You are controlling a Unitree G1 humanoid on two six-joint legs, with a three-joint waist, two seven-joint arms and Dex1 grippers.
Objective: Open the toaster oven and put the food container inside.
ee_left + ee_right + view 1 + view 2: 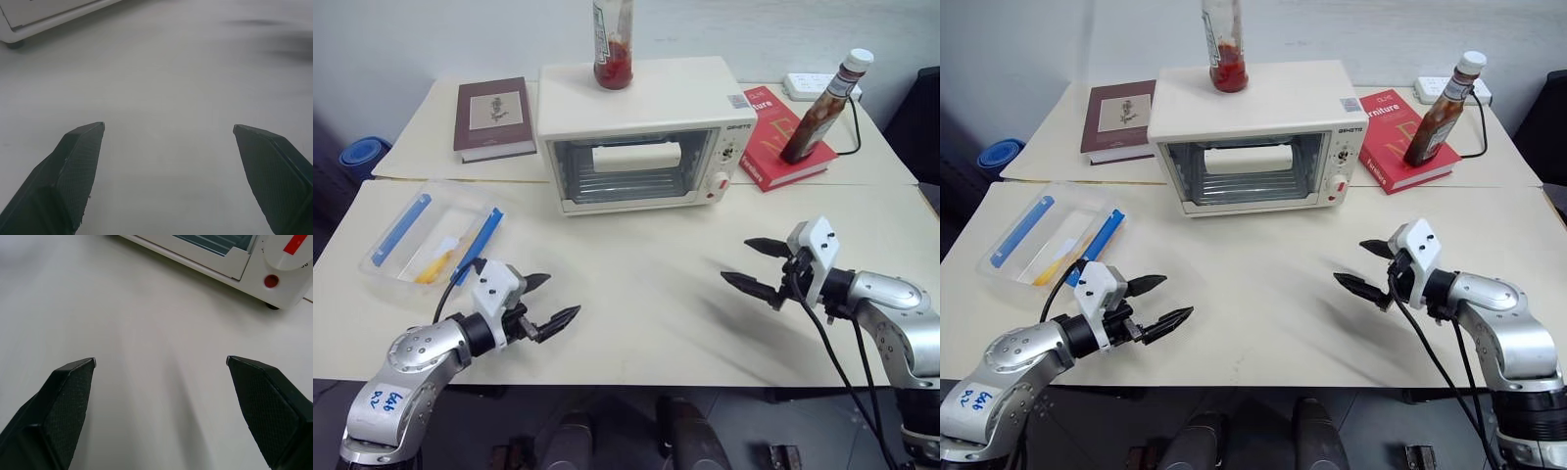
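cream tabletop (636,294) noted, bare in front. cream-white boxy toaster oven (641,132) set at centre back, glass door shut, white bar handle (636,157) across it; red-sauce bottle (613,44) stood on its roof. shallow clear plastic food container (435,240) with two blue clip strips placed left of the oven, well apart from it. left tool (543,304) held just beside container, fingers spread, empty. right tool (754,264) likewise spread, empty, over bare tabletop.
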